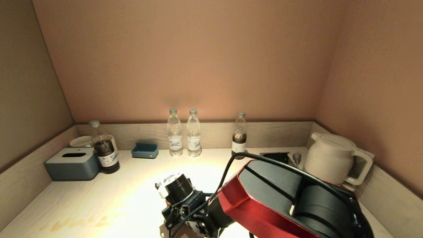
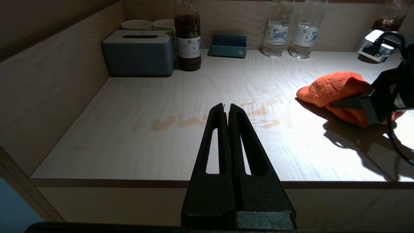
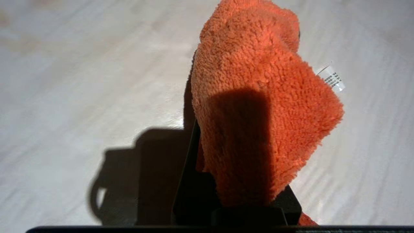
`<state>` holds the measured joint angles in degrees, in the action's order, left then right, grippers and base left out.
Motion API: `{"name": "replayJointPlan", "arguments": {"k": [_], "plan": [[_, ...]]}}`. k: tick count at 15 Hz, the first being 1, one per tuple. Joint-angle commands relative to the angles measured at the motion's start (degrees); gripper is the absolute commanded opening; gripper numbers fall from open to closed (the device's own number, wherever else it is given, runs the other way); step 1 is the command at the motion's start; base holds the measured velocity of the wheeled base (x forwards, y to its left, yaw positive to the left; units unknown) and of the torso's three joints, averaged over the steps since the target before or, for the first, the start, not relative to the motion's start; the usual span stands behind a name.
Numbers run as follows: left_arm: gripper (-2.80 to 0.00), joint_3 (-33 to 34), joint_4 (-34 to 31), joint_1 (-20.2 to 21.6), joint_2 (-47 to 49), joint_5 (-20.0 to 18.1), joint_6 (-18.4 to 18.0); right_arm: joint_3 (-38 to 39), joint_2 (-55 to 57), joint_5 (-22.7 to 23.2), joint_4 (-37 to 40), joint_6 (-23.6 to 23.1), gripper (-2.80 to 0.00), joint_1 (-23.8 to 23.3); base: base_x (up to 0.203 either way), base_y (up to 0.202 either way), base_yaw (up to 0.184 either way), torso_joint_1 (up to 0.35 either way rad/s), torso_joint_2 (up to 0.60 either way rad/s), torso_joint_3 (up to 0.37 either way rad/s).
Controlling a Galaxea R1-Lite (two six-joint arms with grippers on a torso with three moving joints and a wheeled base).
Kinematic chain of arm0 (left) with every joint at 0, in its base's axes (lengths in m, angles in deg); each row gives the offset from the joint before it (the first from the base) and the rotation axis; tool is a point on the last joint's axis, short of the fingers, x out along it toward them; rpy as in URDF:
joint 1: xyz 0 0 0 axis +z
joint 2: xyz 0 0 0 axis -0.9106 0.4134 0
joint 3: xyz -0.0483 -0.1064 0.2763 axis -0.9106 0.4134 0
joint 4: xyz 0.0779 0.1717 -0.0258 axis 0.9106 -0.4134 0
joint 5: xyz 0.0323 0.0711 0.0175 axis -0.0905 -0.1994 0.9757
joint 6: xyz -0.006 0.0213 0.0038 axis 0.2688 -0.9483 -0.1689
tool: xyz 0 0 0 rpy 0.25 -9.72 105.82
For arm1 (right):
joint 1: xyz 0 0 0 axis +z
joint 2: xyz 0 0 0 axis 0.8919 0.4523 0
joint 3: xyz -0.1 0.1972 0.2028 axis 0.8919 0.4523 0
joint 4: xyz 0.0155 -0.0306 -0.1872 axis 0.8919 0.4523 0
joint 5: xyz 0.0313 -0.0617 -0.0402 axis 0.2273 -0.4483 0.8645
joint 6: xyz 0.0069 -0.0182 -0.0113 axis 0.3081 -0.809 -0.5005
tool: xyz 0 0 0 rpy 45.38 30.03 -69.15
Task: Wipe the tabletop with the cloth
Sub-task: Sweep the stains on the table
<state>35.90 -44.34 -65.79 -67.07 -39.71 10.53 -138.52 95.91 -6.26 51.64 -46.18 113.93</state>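
Fuzzy orange-red cloth (image 3: 258,106) with small white tag (image 3: 331,78) clamped in right end effector (image 3: 207,181), bunched over black fingers, low over pale whitish wood-grain bench (image 2: 181,106), mid-bench toward front edge. Orange-brown smear stains (image 2: 181,121) on bench near front edge, left of cloth. Left end effector (image 2: 226,108) pressed together, empty, parked off front edge. Blue-grey tissue box (image 2: 139,53) in back-left corner; white kettle (image 1: 333,157) in back-right corner.
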Motion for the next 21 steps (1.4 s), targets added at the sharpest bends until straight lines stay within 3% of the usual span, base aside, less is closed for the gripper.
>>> {"name": "replayJointPlan", "arguments": {"k": [1, 6, 9, 13, 21], "plan": [[-2.8, 0.0, 0.0, 0.03, 0.0, -0.02, 0.05, 6.31, -7.36, -0.24, -2.9, 0.51, -2.8, 2.38, 0.0, 0.0, 0.0, 0.0, 0.0, 0.0], [-2.8, 0.0, 0.0, 0.03, 0.0, -0.02, 0.05, 20.12, -19.2, -1.8, -8.55, 0.82, -2.8, 3.51, 0.0, 0.0, 0.0, 0.0, 0.0, 0.0], [-2.8, 0.0, 0.0, 0.03, 0.0, -0.02, 0.05, 31.21, -26.32, -4.03, -13.38, 0.82, -2.8, -0.59, 0.0, 0.0, 0.0, 0.0, 0.0, 0.0], [-2.8, 0.0, 0.0, 0.03, 0.0, -0.02, 0.05, 41.78, -35.96, -6.2, -15.76, 0.57, -2.8, -13.0, 0.0, 0.0, 0.0, 0.0, 0.0, 0.0], [-2.8, 0.0, 0.0, 0.03, 0.0, -0.02, 0.05, 48.63, -36.2, -6.54, -16.21, -0.01, -2.8, -38.37, 0.0, 0.0, 0.0, 0.0, 0.0, 0.0]]}}
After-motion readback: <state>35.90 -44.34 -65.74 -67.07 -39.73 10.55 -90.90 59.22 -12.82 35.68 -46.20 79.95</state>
